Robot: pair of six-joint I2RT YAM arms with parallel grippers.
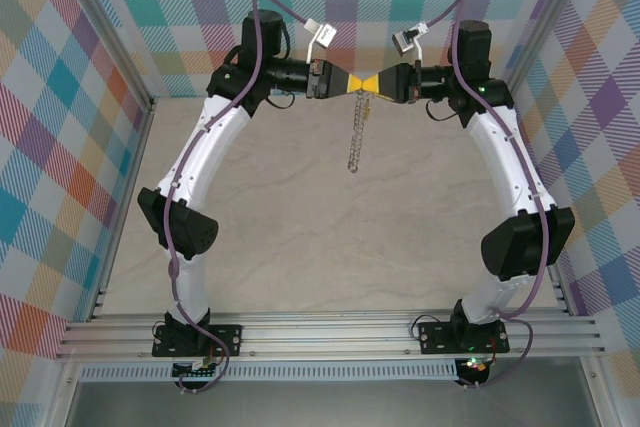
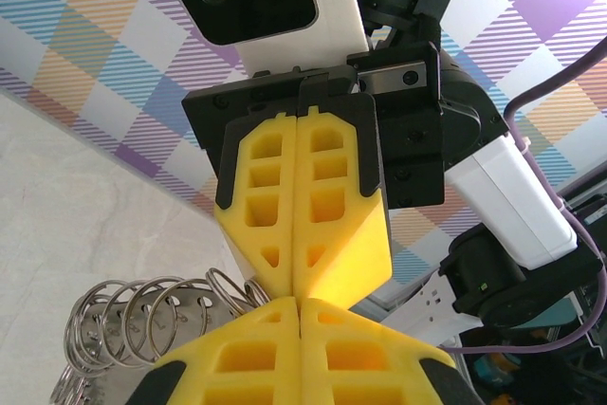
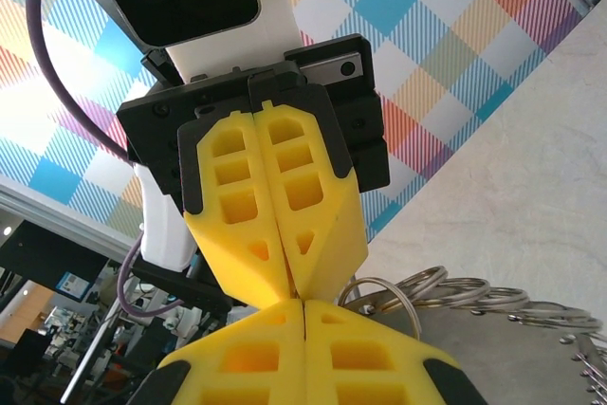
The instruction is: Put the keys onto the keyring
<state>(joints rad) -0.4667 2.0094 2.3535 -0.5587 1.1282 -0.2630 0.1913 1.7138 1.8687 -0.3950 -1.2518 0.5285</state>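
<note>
High over the far middle of the table my left gripper and right gripper meet tip to tip, both shut. The keyring, a grey ring edged with small loops, hangs limp from the point where they meet. In the left wrist view its loops fan out left of my own yellow fingers, with the right gripper's fingers above. In the right wrist view the loops run right from behind my fingers. A brass-coloured key shows beside the loops, just below the fingertips; what the left pads pinch cannot be made out.
Pale marbled tabletop lies well below the hanging ring. Checked colour walls close in the left, right and back. An aluminium rail carries both arm bases at the near edge.
</note>
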